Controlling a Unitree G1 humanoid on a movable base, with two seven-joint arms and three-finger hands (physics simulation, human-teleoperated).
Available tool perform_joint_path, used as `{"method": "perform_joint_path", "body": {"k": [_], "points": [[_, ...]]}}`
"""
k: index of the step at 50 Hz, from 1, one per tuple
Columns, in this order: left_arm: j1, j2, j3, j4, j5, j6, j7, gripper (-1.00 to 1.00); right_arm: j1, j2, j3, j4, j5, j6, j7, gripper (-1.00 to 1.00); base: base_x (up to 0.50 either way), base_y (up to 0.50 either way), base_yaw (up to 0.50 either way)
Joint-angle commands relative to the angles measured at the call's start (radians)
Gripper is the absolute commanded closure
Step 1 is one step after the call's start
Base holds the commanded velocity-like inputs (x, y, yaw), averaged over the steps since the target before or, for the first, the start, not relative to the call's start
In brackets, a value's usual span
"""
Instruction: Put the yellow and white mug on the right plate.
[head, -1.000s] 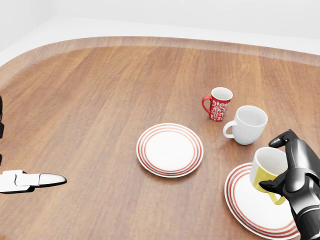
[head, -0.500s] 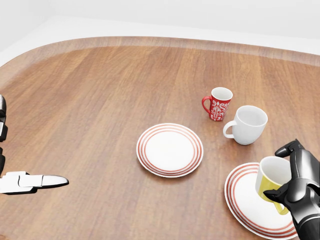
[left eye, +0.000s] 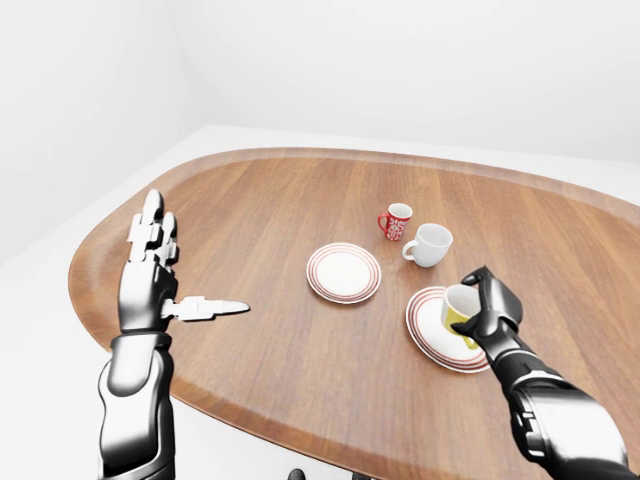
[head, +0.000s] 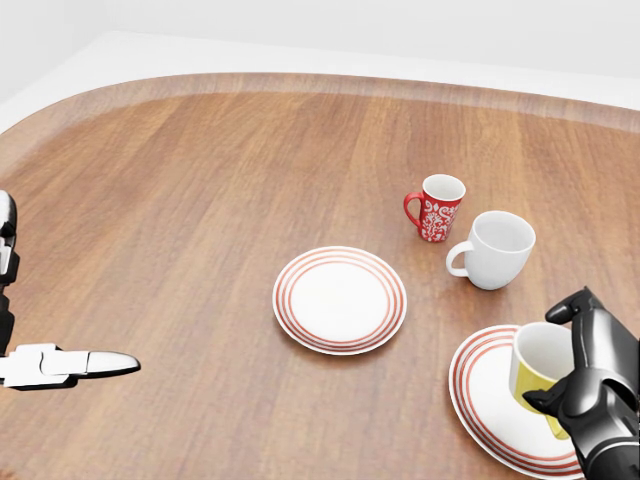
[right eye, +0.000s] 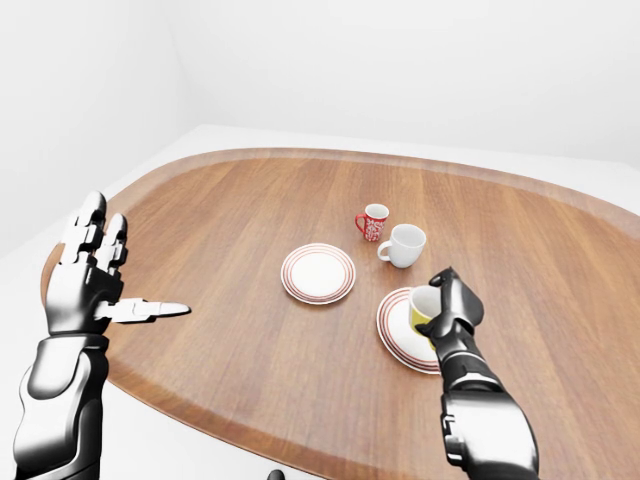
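Observation:
The yellow and white mug (head: 537, 368) is yellow outside and white inside. It stands tilted over the right plate (head: 487, 400), a white plate with red rings at the lower right of the head view. My right hand (head: 583, 378) is shut on the mug, fingers wrapped round its right side. The mug also shows in the left-eye view (left eye: 459, 307). My left hand (left eye: 152, 270) is open and raised with fingers spread over the table's left edge, far from the mug.
A second ringed plate (head: 340, 299) lies at the table's middle. A red patterned mug (head: 436, 208) and a plain white mug (head: 496, 250) stand above the right plate. The oval wooden table (head: 200, 180) has a white rim.
My right hand has lowered the mug toward the right plate and shifted slightly right. My left hand has barely moved.

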Motion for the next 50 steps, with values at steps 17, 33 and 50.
{"method": "perform_joint_path", "body": {"k": [17, 33, 50], "points": [[0.001, -0.002, -0.005, 0.008, 0.006, 0.0, 0.0, -1.0, -0.01, 0.021, -0.004, 0.006, -0.079, 0.0, -0.041, 1.0, 0.0, 0.0, 0.0], [0.003, -0.002, -0.004, 0.004, 0.006, 0.0, -0.002, -1.0, -0.018, 0.031, -0.003, 0.008, -0.092, 0.0, -0.041, 1.0, 0.0, 0.0, 0.0], [0.005, -0.004, -0.007, 0.008, 0.008, 0.0, -0.002, -1.0, -0.021, 0.037, -0.015, 0.007, -0.072, 0.0, -0.028, -1.0, 0.0, 0.0, 0.0]]}}
